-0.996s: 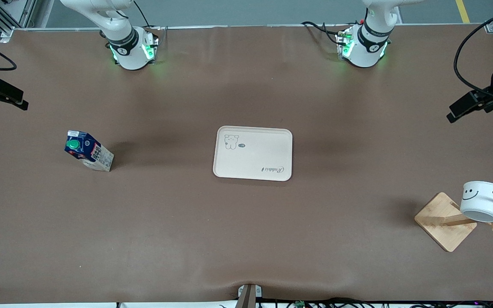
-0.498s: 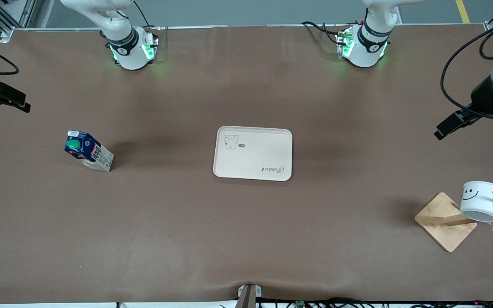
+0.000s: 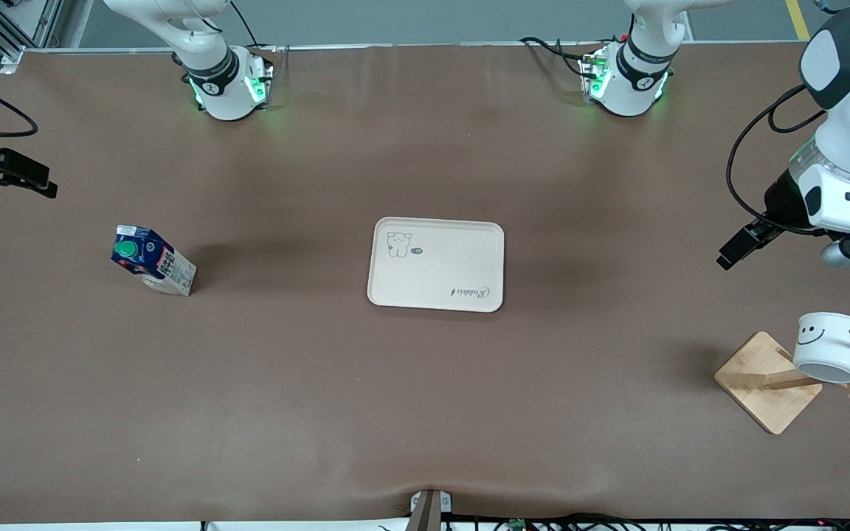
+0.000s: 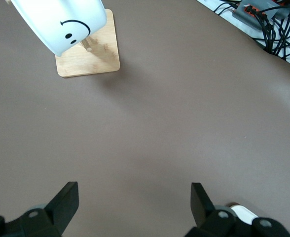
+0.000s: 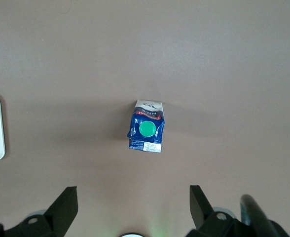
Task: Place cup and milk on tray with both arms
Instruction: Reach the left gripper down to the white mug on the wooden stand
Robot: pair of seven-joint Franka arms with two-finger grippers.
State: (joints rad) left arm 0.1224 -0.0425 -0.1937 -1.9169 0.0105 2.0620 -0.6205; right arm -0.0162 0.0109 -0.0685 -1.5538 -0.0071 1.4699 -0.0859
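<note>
Fingers wide apart and empty on both grippers; nothing is on the tray yet.

The left gripper (image 4: pixel 134 202) hangs open over bare table at the left arm's end, farther from the front camera than the cup (image 3: pixel 828 346), which sits tilted on the peg of a wooden rack (image 3: pixel 767 380). The right gripper (image 5: pixel 133 201) is also open and holds nothing; it hovers high over the table's edge, well short of the milk (image 3: pixel 152 260), which stands at the right arm's end. The tray (image 3: pixel 436 264) lies mid-table, well apart from both. Judged from this, both pickups and both placements remain.
</note>
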